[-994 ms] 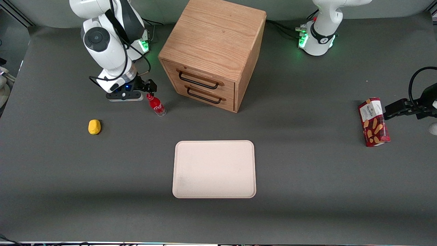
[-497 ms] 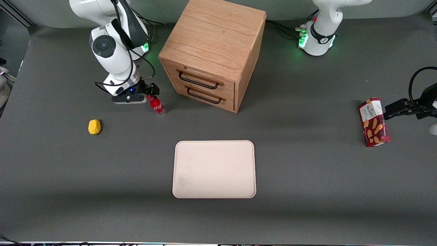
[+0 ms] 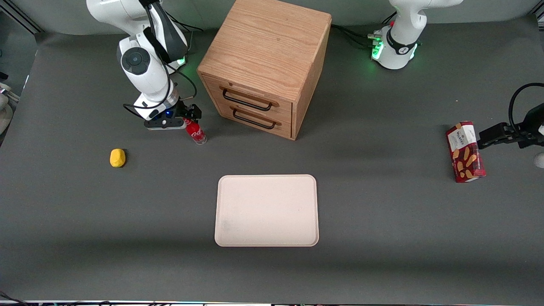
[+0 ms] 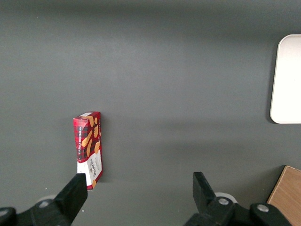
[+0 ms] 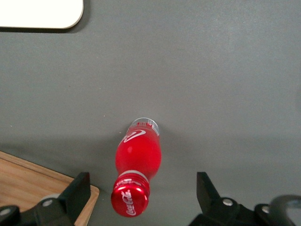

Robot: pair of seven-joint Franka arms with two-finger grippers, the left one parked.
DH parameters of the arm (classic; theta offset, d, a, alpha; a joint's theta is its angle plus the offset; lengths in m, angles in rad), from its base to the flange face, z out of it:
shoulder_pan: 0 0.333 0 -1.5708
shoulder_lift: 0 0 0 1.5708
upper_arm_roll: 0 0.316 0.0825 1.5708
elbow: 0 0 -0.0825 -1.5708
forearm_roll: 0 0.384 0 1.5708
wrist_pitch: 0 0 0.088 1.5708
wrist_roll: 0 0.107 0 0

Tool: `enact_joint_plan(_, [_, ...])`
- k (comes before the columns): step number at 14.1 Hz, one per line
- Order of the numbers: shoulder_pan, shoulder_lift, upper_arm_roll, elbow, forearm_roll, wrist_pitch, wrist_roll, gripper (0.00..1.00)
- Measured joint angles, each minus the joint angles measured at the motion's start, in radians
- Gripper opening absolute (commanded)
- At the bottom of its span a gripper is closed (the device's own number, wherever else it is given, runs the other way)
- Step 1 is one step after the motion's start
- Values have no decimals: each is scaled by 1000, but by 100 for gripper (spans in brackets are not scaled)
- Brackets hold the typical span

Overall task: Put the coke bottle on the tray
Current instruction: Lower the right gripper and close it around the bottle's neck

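The coke bottle (image 3: 196,132) is standing upright on the tabletop (image 3: 382,221), near the wooden drawer cabinet (image 3: 265,63) and well apart from the tray (image 3: 267,210). The pincer (image 3: 190,117) is hovering wide open around the cap, its fingers (image 5: 77,190) flanking without touching. In the wrist view, only one tray corner (image 5: 40,13) is showing, and the fingers are being cut off.

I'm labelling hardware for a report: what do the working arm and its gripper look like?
The right arm has glossy white rounded shells with dark grey joint caps and a black cable looped along it. A blue light glows at its wrist. The gripper, by the coke bottle's cap, is black with two angular fingers.
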Motion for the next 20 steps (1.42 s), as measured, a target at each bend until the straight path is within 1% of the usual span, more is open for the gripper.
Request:
enact_joint_plan(5, [1,3,0,-20,0,33,1,99])
enact_joint_plan(8, [2,5,0,-29,0,50,1,89])
enact_joint_plan(11, [3,5,1,-33,1,54,3,84])
enact_joint_plan(17, [4,6,17,-35,1,56,12,67])
enact_joint_plan(19, [4,8,18,-35,1,57,12,59])
enact_joint_plan(20, [4,8,18,-35,1,58,13,53])
